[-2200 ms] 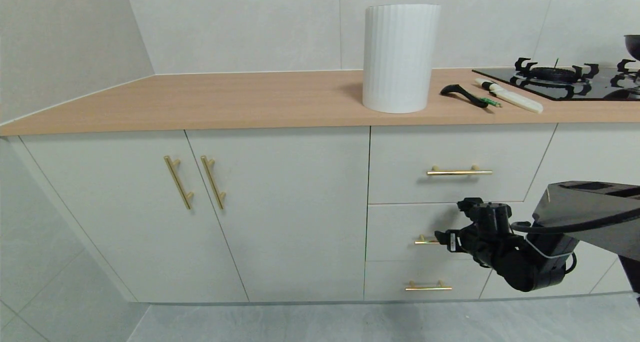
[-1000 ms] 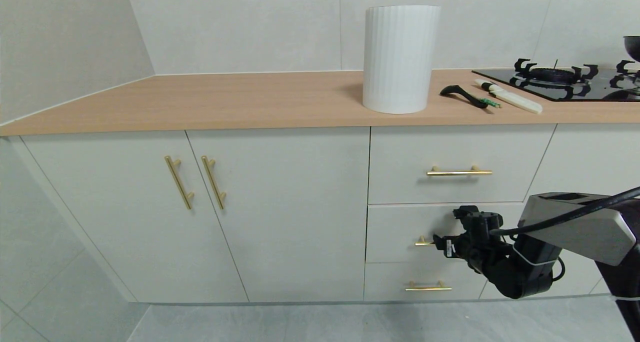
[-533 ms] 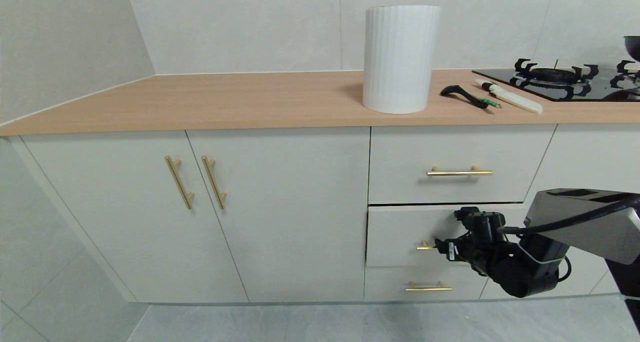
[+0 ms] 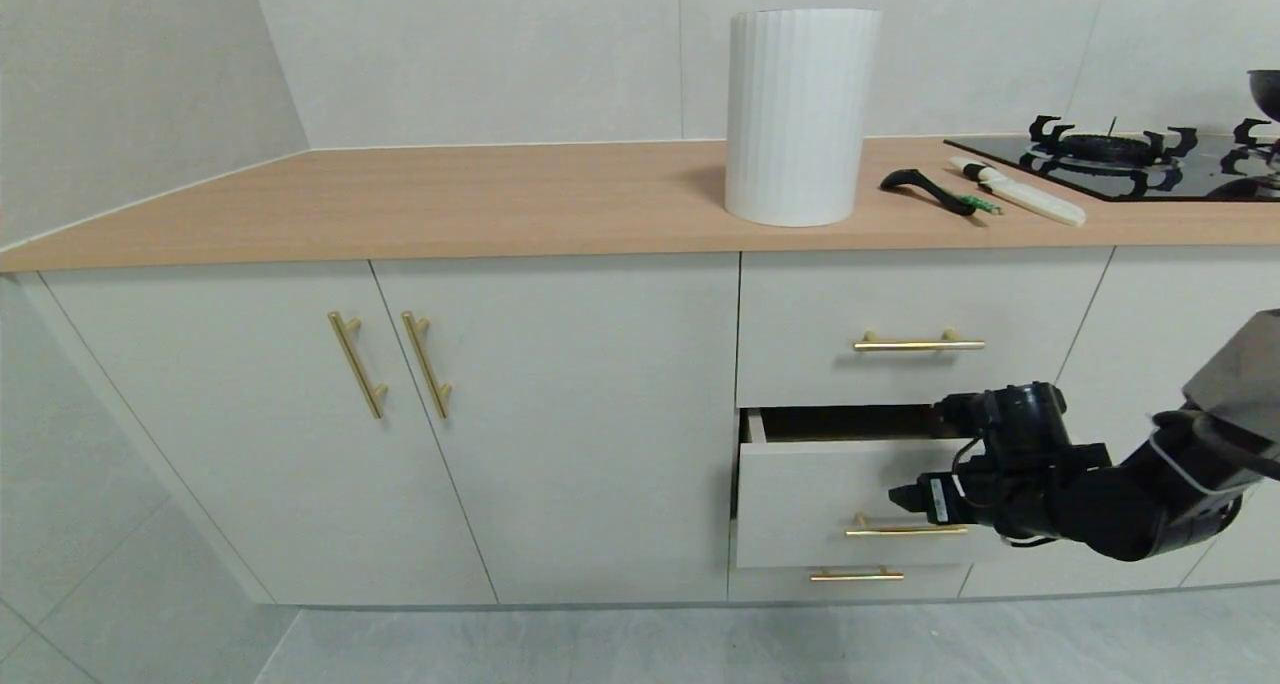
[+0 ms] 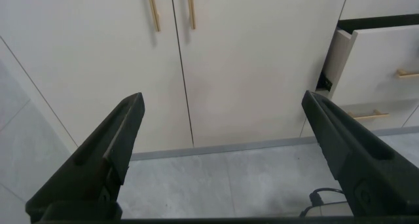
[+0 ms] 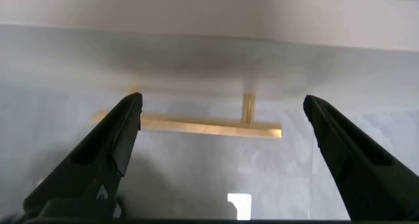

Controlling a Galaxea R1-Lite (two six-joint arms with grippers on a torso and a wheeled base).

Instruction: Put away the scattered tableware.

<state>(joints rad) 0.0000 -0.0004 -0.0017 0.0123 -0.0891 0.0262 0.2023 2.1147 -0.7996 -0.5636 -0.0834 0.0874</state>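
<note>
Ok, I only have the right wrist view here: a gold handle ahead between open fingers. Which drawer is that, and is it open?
Observer: The middle drawer of three, partly pulled out, with a dark gap above its front.
Reviewer: Any tableware left out?
Observer: Yes, a black-handled utensil and a cream-coloured one lie on the counter, right of a white ribbed container.
Reviewer: And the left arm?
Observer: The left gripper is open, low before the double cabinet doors.
</note>
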